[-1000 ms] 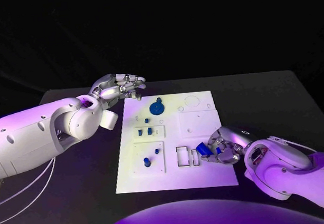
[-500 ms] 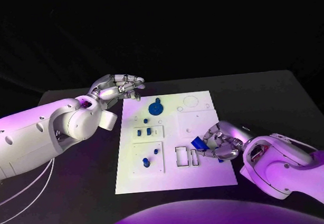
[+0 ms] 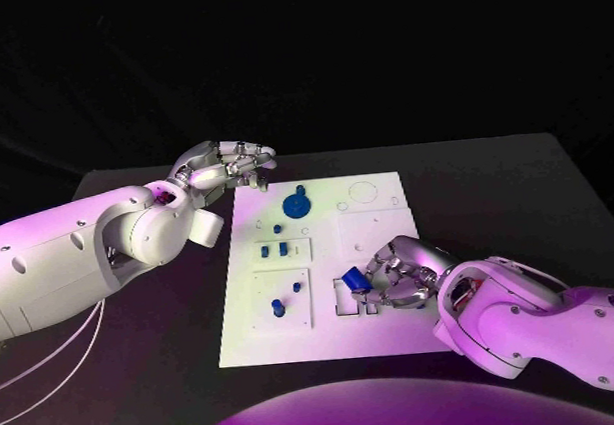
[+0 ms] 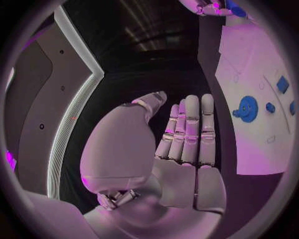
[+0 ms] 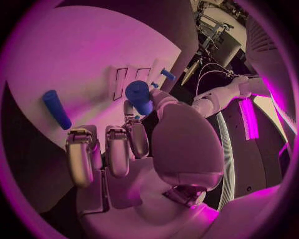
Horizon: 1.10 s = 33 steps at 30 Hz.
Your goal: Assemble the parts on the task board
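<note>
One blue part (image 3: 354, 279) sits pinched in my right hand (image 3: 400, 277), thumb against fingertips, just above the empty slots (image 3: 354, 297) on the board (image 3: 391, 341). I judge it light, rigid plastic, smooth enough to slip, so I hold it by its sides and leave the lower end free to enter. A loose blue peg (image 5: 56, 109) lies on the board beyond my fingers. Farther out, small parts (image 3: 273, 249) and a blue gear (image 3: 296, 204) rest on the white plate. My left hand (image 3: 225, 165) hovers off the far corner, fingers curled in on nothing. Black table (image 3: 507, 185) around, dark room behind.
</note>
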Available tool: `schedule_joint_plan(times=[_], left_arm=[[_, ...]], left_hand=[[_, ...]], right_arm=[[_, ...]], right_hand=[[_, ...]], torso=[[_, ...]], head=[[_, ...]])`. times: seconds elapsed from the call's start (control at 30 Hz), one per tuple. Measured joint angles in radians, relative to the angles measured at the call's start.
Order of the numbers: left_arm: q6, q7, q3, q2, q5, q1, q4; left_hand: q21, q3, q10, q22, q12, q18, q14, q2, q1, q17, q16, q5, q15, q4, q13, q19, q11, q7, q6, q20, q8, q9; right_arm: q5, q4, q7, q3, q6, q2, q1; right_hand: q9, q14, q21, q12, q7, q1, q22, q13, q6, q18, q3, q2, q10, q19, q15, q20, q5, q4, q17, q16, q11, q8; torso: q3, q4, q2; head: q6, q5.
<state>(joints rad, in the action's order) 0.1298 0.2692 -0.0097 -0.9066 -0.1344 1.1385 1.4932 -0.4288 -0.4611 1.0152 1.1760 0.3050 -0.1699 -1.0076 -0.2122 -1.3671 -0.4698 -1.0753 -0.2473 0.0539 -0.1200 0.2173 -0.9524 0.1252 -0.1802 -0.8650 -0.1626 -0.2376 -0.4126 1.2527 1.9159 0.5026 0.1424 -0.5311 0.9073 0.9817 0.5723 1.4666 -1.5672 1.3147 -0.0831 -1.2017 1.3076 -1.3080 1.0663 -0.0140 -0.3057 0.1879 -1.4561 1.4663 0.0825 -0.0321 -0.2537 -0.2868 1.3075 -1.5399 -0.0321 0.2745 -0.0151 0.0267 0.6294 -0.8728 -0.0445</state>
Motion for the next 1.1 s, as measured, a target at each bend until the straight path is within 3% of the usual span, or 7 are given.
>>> schedule_joint_plan(times=[0.23,0.3,0.4,0.53,0.9,1.0,1.1], left_arm=[[-0.002,-0.001,0.0,0.0,0.0,0.0,0.0],[-0.002,-0.001,0.0,0.0,0.0,0.0,0.0],[-0.003,-0.001,0.0,0.0,0.0,0.0,0.0],[-0.004,-0.001,0.0,0.0,0.0,0.0,0.0],[-0.005,-0.002,0.0,0.0,0.0,0.0,0.0],[-0.005,-0.002,0.0,0.001,0.0,0.0,-0.001],[-0.005,-0.003,0.0,0.001,0.0,0.0,-0.001]], left_hand=[[0.0,0.0,0.0,0.0,0.0,0.0,0.0,0.0,0.0,0.0,0.0,0.0,0.0,0.0,0.0,0.0,0.0,0.0,0.0,0.0,0.0,0.0],[0.0,0.0,0.0,0.0,0.0,0.0,0.0,0.0,0.0,0.0,0.0,0.0,0.0,0.0,0.0,0.0,0.0,0.0,0.0,0.0,0.0,0.0],[0.0,0.0,0.0,0.0,0.0,0.0,0.0,0.0,0.0,0.0,0.0,0.0,0.0,0.0,0.0,0.0,0.0,0.0,0.0,0.0,0.0,0.0],[0.0,0.0,0.0,0.0,0.0,0.0,0.0,0.0,0.0,0.0,0.0,0.0,0.0,0.0,0.0,0.0,0.0,0.0,0.0,0.0,0.0,0.0],[0.0,0.0,0.0,0.0,0.0,0.0,0.0,0.0,0.0,0.0,0.0,0.0,0.0,0.0,0.0,0.0,0.0,0.0,0.0,0.0,0.0,0.0],[0.0,0.0,0.0,0.0,0.0,0.0,0.0,0.0,0.0,0.0,0.0,0.0,0.0,0.0,0.0,0.0,0.0,0.0,0.0,0.0,0.0,0.0],[0.0,0.0,0.0,0.0,0.0,0.0,0.0,0.0,0.0,0.0,0.0,0.0,0.0,0.0,0.0,0.0,0.0,0.0,0.0,0.0,0.0,0.0]], right_arm=[[-0.022,-0.021,0.001,0.0,0.02,-0.02,-0.001],[-0.026,-0.026,0.002,0.0,0.027,-0.025,-0.002],[-0.03,-0.028,0.004,0.0,0.036,-0.028,-0.002],[-0.033,-0.03,0.005,0.0,0.047,-0.03,-0.003],[-0.035,-0.031,0.007,0.0,0.065,-0.035,-0.004],[-0.035,-0.037,0.008,0.0,0.066,-0.039,-0.004],[-0.032,-0.046,0.009,0.0,0.067,-0.045,-0.004]], right_hand=[[0.002,0.0,0.0,0.007,-0.006,0.076,0.0,0.0,0.007,0.0,-0.009,0.006,-0.004,0.0,0.0,0.0,0.036,-0.006,0.0,0.0,0.004,0.012],[0.031,0.0,0.001,0.007,-0.006,0.089,0.0,0.0,0.01,0.0,-0.006,0.012,-0.004,0.0,0.0,0.0,0.046,-0.004,0.0,0.0,0.004,0.016],[0.039,0.0,0.001,0.008,-0.001,0.108,0.0,0.0,0.021,0.0,0.011,0.012,-0.004,0.0,0.0,0.0,0.057,-0.004,0.0,0.0,0.004,0.02],[0.04,0.0,0.001,0.008,0.009,0.111,0.0,0.0,0.035,0.0,0.021,0.016,-0.004,0.0,0.0,0.0,0.068,-0.004,0.0,0.0,0.004,0.02],[0.04,0.0,0.001,0.012,0.013,0.116,0.0,0.0,0.04,0.0,0.022,0.011,-0.004,0.0,0.0,0.0,0.068,-0.005,0.0,-0.004,0.004,0.02],[0.041,0.0,0.001,0.013,0.027,0.129,0.0,0.0,0.053,0.0,0.042,0.008,-0.004,0.0,0.0,0.0,0.082,-0.006,0.0,-0.004,0.004,0.02],[0.05,0.0,0.001,0.012,0.041,0.151,0.0,0.0,0.067,0.0,0.083,0.002,-0.004,0.0,0.0,0.0,0.131,-0.007,0.0,-0.004,0.004,0.02]], torso=[[0.0,-0.0001,0.0],[-0.0002,0.0003,0.0],[-0.0007,0.001,0.0],[-0.0012,0.0013,0.0],[-0.0016,0.0023,-0.001],[-0.0016,0.0023,-0.001],[-0.0014,0.002,-0.001]], head=[[0.0,-0.003],[0.0,-0.004],[0.0,-0.006],[0.0,-0.007],[0.0,-0.009],[0.0,-0.009],[0.0,-0.007]])
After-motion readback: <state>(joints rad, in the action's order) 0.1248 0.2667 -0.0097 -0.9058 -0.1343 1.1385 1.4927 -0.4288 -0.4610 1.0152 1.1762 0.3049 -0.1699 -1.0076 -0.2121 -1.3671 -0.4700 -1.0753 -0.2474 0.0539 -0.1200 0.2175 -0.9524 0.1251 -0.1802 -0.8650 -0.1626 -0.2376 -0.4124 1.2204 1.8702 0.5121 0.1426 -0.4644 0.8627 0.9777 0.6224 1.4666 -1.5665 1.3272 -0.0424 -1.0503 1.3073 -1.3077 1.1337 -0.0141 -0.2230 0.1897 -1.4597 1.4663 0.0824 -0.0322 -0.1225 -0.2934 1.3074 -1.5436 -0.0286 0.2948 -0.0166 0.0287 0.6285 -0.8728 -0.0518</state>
